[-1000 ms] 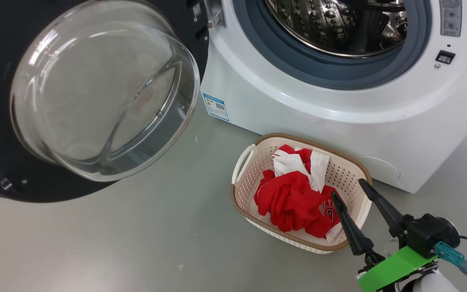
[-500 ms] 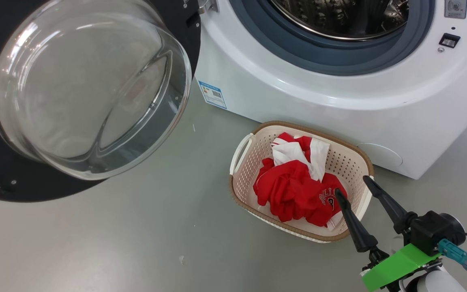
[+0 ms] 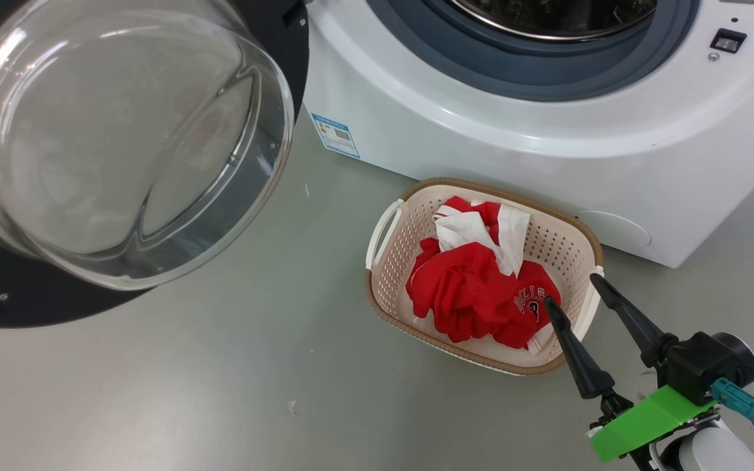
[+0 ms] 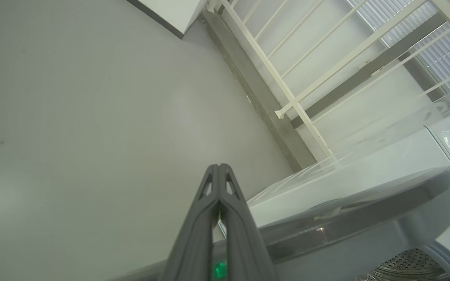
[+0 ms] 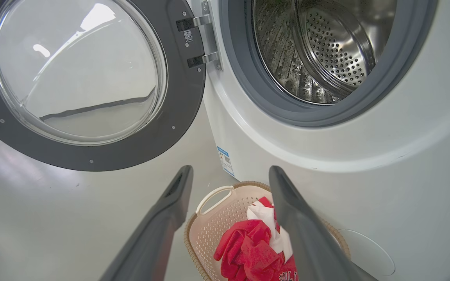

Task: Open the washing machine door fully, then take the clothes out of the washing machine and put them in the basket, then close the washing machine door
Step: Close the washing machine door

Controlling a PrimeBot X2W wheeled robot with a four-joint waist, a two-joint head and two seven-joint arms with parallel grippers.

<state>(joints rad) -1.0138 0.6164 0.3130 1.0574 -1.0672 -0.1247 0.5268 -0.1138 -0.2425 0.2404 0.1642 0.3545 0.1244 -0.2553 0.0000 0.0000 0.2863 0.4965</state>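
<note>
We've got clothes (image 3: 475,294) in basket (image 3: 395,261) nr washing machine (image 3: 482,131), drum (image 5: 326,50) looks empty; door (image 3: 122,144) wide open, closing's left. Right hand (image 3: 571,289) spread, empty, over basket; left hand (image 4: 219,168) pressed together.

I see my right gripper (image 3: 573,290) spread wide, holding nothing. My left gripper (image 4: 218,168) is pinched closed.

We saw a smooth, pale grey floor (image 3: 187,379) with a dull sheen. The washer (image 3: 514,150) stood on it at the far side. The basket (image 3: 395,275) sat on the floor just before the washer's front, very near it. Two small white specks (image 3: 292,409) lay on the floor left of the basket, well apart from each other.
</note>
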